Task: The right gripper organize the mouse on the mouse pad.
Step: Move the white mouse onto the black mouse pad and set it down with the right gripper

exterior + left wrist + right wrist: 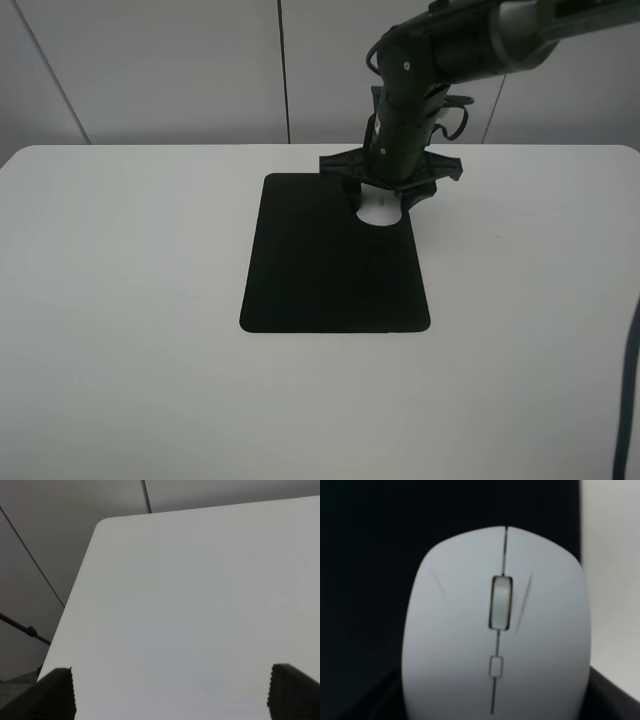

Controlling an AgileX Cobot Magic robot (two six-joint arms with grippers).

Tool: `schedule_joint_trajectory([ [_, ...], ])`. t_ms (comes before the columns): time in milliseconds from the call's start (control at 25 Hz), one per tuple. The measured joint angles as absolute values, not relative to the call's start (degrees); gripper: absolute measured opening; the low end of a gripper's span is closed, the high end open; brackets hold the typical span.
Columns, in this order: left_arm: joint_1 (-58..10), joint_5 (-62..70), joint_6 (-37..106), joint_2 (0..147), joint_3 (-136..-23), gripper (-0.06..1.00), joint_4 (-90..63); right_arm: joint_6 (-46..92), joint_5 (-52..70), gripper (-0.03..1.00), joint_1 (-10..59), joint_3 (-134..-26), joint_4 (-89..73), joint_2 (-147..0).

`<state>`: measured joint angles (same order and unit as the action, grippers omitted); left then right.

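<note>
The white mouse [380, 212] is held in the air above the far right part of the black mouse pad [330, 270]. My right gripper [386, 196] reaches down from the upper right and holds the mouse, one finger on each side of it. In the right wrist view the mouse [495, 630] fills the frame with its grey scroll wheel facing the camera. The dark fingers [615, 697] press against its sides, and the pad [370, 530] lies behind it. My left gripper [175, 695] is open and empty over bare table.
The white table [120, 300] carries only the pad. The table's far edge and a grey wall lie just behind the right arm. The left wrist view shows a rounded table corner [102, 525].
</note>
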<state>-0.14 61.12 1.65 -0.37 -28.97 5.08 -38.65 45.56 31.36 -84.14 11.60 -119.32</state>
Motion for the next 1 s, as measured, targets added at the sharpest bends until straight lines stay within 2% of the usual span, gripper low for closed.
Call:
schedule_joint_trajectory([
  [480, -0.1, 61.1, 1.7, -0.4, -29.0, 0.79, 5.1, -31.0, 50.2, 0.62, 35.0, -96.4, 7.5, -131.0],
  [1000, -0.1, 61.1, 1.7, -0.4, -29.0, 0.79, 5.1, -33.0, 51.3, 0.62, 35.8, -98.5, 8.4, -134.3],
])
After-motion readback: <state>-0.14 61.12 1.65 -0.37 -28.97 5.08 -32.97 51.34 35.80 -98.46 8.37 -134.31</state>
